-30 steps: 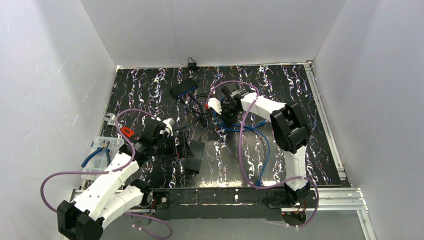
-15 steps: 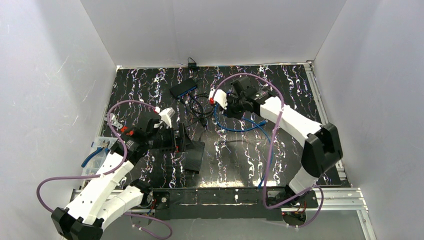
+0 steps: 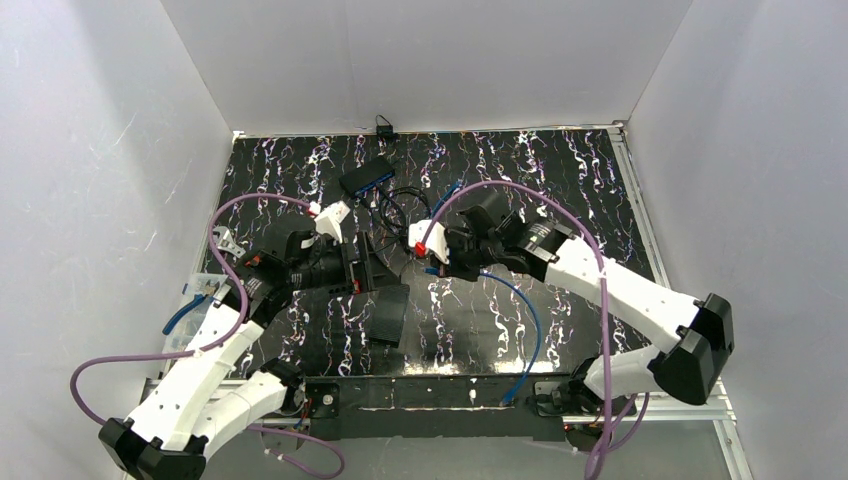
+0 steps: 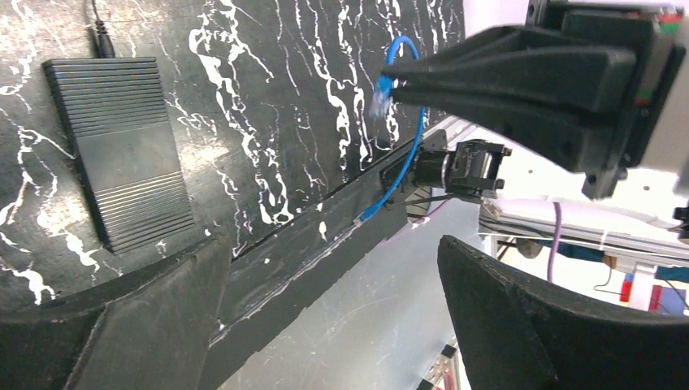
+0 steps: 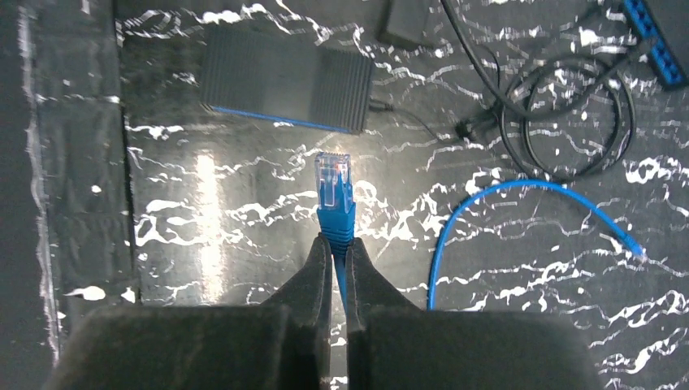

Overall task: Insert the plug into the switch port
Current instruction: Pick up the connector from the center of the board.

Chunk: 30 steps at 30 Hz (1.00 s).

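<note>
The right gripper (image 5: 335,252) is pinching the blue Ethernet cable (image 3: 530,320) just behind its clear plug (image 5: 334,180), leaving the plug jutting forward, free for the switch (image 3: 367,177) up ahead, while the left gripper (image 4: 331,244) is hanging open, empty.

A ribbed black box lies flat on the black, white-veined table (image 3: 600,190), a loose coil of black cable (image 3: 400,208) sits further back, and blue-handled pliers (image 3: 183,313) lie at a clear plastic box (image 3: 207,322) on the left edge
</note>
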{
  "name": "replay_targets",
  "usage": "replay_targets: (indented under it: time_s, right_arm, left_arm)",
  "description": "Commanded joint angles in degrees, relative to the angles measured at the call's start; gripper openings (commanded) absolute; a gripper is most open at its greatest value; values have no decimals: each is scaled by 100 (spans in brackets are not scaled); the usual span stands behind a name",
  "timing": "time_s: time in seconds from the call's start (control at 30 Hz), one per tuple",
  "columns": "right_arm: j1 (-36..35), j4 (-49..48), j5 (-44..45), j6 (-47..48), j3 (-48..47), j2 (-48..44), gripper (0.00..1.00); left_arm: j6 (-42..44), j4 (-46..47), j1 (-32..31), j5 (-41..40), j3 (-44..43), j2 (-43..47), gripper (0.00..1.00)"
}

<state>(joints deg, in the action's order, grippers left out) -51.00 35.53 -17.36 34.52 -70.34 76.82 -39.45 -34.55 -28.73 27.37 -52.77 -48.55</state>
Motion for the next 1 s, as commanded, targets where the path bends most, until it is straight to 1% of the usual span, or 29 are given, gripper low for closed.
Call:
replay_targets:
  time_s: [0.0,0.17,0.23,0.47,0.63,0.8,0.97]
  right_arm:
    - [-157,-202,-277,-272,-45,-269,1]
    - [-383,-245,-467,-414,-181,-246,1]
    - [-427,-330,-554,-479,-220,-221,1]
    - [-565,-384,-844,-598,-579,-33,1]
    - [-619,-322,-862,-668,-823,184,1]
    - [-641,-255,-857,-681,-946,316,1]
    - [-657,-226,-837,-690,-959,343,1]
  left_arm:
    - [-382,283,-10,348,-93,-30,98]
    - [-673,479,-10,532,-54,-137,98]
    - [-747,551,-10,589,-52,-165,96]
    - [-802,617,-10,751,-32,-273,76]
    - [-795,647,-10,798,29,-319,61]
    - [-772,668,-7,823,91,-296,51]
    - [-736,609,-11,822,85,-287,43]
